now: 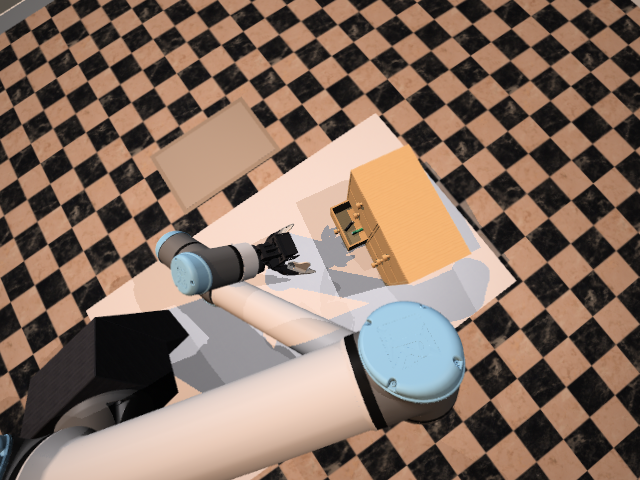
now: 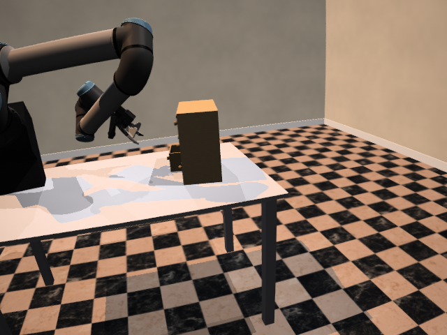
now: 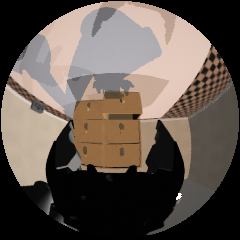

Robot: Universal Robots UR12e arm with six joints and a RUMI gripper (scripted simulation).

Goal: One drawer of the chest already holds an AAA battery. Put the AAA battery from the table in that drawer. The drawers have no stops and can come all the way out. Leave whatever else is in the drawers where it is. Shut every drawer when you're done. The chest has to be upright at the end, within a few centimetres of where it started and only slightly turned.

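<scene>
Table [image 1: 361, 140] [image 2: 245, 174] [image 3: 190, 32], pale top, dark legs. Arm [image 1: 232, 408] [image 2: 65, 50], bent above it. Chest [image 1: 408, 211] [image 2: 200, 147] [image 3: 95, 131], wooden, upright on the table. Gripper [image 1: 302, 249] [image 2: 137, 136] [image 3: 114, 120], jaws wide open, holding nothing, apart from the chest's front. Drawer [image 1: 338, 230] [image 2: 175, 162] [image 3: 125, 105], bottom row, pulled out. Inside: one green item [image 1: 357, 231], one dark item [image 1: 349, 225], both slim; whether either is an AAA battery, cannot tell.

From my console I count one table [image 1: 369, 136] [image 2: 119, 212] [image 3: 190, 40]; one chest [image 1: 408, 211] [image 2: 200, 147] [image 3: 104, 131], right of centre in the top view; six drawer fronts [image 3: 112, 134]; one open drawer [image 1: 333, 217] [image 2: 175, 164] [image 3: 132, 104]; two small items inside, one dark [image 1: 349, 226], one green [image 1: 357, 231].
</scene>
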